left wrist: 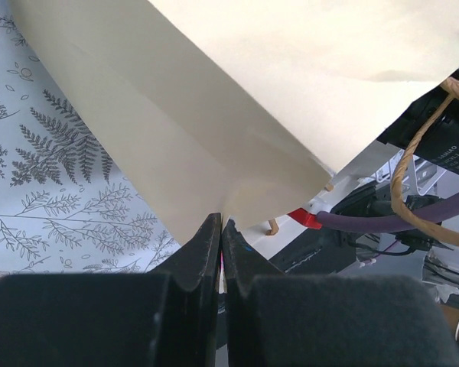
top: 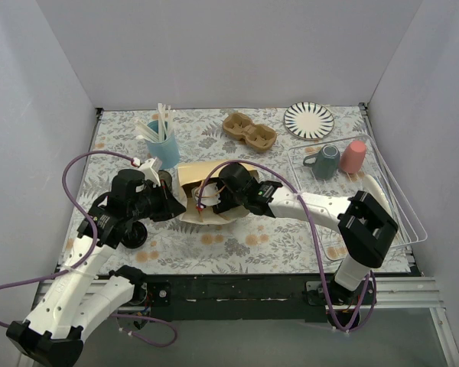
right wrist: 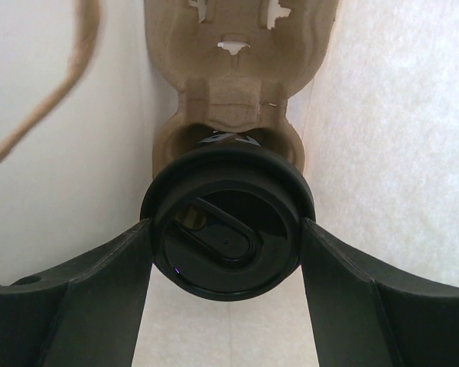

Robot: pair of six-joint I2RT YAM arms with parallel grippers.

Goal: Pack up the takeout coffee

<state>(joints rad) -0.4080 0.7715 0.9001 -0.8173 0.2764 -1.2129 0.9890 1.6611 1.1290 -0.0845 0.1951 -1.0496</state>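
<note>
The cream paper bag (top: 193, 177) stands upright at mid-table, mouth up. My right gripper (right wrist: 226, 228) reaches inside it and is shut on the takeout coffee (right wrist: 228, 252), a dark cup with a black lid, one finger on each side of the lid. The cup sits at the near well of a brown pulp carrier (right wrist: 233, 84) inside the bag. My left gripper (left wrist: 220, 224) is shut on the edge of the bag (left wrist: 252, 99), pinching a fold. In the top view the right gripper (top: 214, 200) is plainly seen reaching into the bag.
A blue cup of white utensils (top: 165, 145) stands behind the bag. A second pulp carrier (top: 249, 131) and a striped plate (top: 309, 120) lie at the back. A clear tray (top: 402, 218) at right holds a grey mug (top: 325, 160) and a pink cup (top: 354, 156). A dark round object (top: 134, 235) lies under the left arm.
</note>
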